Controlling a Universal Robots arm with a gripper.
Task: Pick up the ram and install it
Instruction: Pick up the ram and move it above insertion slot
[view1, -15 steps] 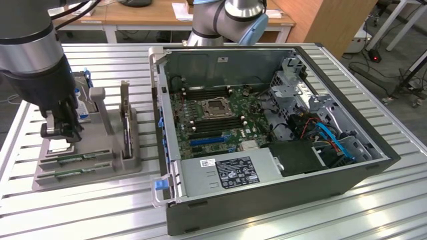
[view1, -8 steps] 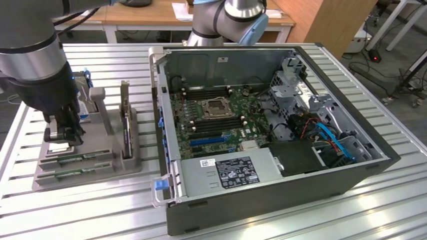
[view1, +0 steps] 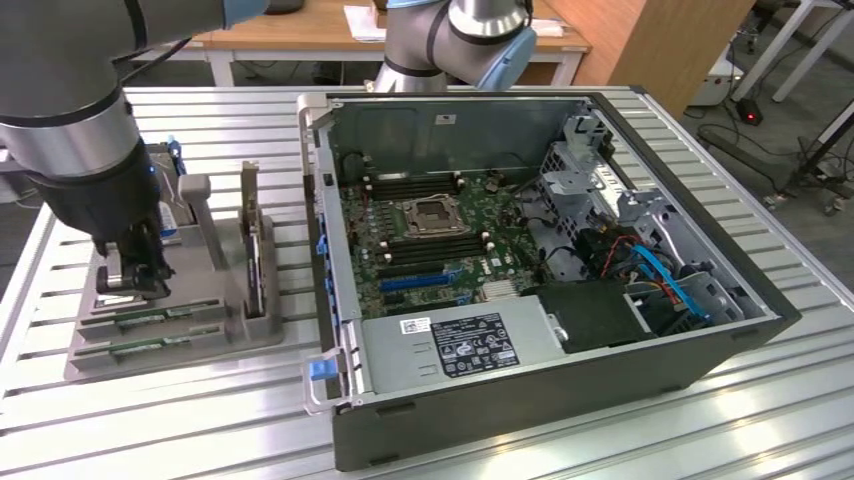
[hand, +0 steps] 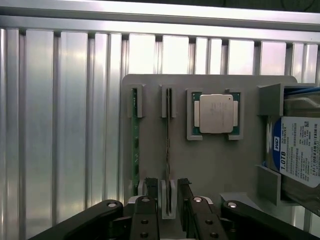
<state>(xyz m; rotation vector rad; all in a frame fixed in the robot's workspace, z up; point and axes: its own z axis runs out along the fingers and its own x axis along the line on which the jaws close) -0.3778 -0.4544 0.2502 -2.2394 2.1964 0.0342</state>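
**A:** Where is the ram?

**B:** The ram (hand: 168, 145) stands on edge in a slot of the grey holder (hand: 215, 165). The holder sits on the worktop (hand: 65, 125) at the exterior view's left, beside the open computer case (view1: 534, 250). A second stick (hand: 134, 145) stands in the slot just beside it. The same holder carries a processor (hand: 216, 114) and a hard drive (hand: 300, 150).

**A:** And the gripper?

**B:** The gripper (hand: 167, 192) is low over the holder and partly open. Its fingers (hand: 150, 187) stand one on each side of one end of the ram. I see a gap on both sides, so nothing is pinched.

**A:** How would you expect the stick to handle?

**B:** I'd say it is light, stiff and thin, but delicate. The chips and the contact edge would not like pressure or scraping. I would take it by the two flat faces, along the free upper edge. A hold towards the middle of its length should keep it from tilting between the pads. The smooth faces could slip under a weak squeeze.
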